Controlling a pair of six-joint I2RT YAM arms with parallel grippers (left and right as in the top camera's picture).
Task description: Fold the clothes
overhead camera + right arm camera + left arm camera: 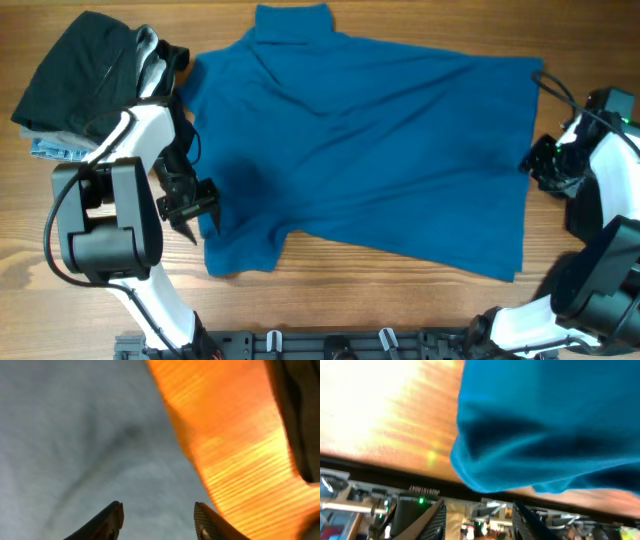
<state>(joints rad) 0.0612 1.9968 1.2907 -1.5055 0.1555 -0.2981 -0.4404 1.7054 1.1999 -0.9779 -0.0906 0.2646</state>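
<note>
A large royal-blue short-sleeved collared shirt (370, 150) lies spread flat across the table, collar at the left. My left gripper (190, 205) is open and empty beside the shirt's lower left sleeve; that sleeve's hem shows in the left wrist view (520, 445) above the open fingers (480, 520). My right gripper (537, 160) is open at the shirt's right hem edge. In the right wrist view the cloth looks washed-out grey (75, 435) between and above the open fingers (157, 515). A black garment (75, 75) tops a pile at the far left.
The pile at the far left also holds a white-grey piece (150, 55) and a pale-blue patterned piece (55, 148). The wooden table (350, 300) shows below the shirt. A black rail (330, 345) runs along the front edge.
</note>
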